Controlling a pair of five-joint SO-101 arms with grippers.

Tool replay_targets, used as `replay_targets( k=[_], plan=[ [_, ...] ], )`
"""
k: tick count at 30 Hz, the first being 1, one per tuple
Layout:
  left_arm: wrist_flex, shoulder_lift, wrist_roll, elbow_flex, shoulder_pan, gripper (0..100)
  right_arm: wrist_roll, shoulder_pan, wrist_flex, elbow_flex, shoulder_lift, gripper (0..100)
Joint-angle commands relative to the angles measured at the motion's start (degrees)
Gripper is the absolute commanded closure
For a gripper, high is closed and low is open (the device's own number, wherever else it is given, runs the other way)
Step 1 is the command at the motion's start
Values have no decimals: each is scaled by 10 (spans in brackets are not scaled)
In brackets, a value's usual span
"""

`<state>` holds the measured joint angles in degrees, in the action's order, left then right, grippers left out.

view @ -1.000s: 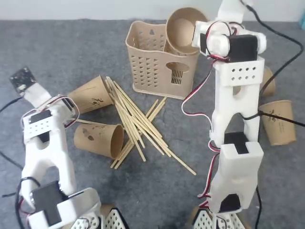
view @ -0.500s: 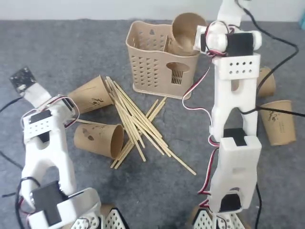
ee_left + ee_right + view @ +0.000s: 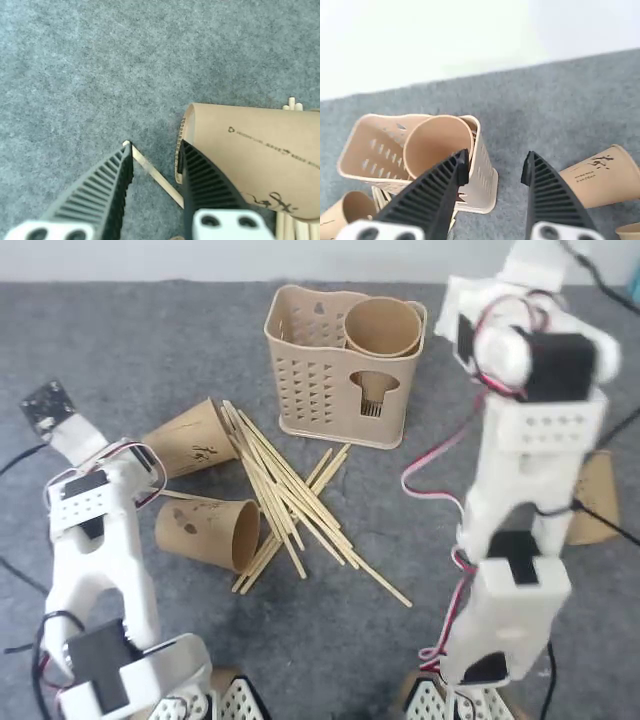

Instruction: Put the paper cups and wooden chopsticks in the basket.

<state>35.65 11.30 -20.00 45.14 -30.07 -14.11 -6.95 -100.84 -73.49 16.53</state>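
Paper cup (image 3: 383, 325) stands upright in the basket (image 3: 325, 390). Two more lie on their sides on the counter (image 3: 120, 350): upper cup (image 3: 190, 442) and lower cup (image 3: 208, 532), both just left of the scattered chopsticks (image 3: 290, 495). A further cup (image 3: 600, 175) lies right of the basket.

Judgement: the cups are light, thin-walled and easily crushed, so pinch gently across the rim. The chopsticks are stiff, thin and likely to roll, so take them mid-length.

Left tool (image 3: 155, 150): jaws apart, empty, one jaw at a lying cup's rim.

Right tool (image 3: 495, 160): jaws wide, empty, above the counter near the basket.
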Motion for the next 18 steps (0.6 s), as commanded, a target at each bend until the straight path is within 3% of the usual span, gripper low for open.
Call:
replay_targets(
  k=[1, 8, 18],
  plan=[
    [-13, 4, 3, -6, 6, 863, -1, 8, -23, 70, -103, 811],
    [-12, 4, 3, -6, 4, 863, 5, 90, -19, 373, -289, 811],
    [-11, 9, 38, 0, 6, 866, 112, 230, 86, 732, -405, 811]
  ],
)
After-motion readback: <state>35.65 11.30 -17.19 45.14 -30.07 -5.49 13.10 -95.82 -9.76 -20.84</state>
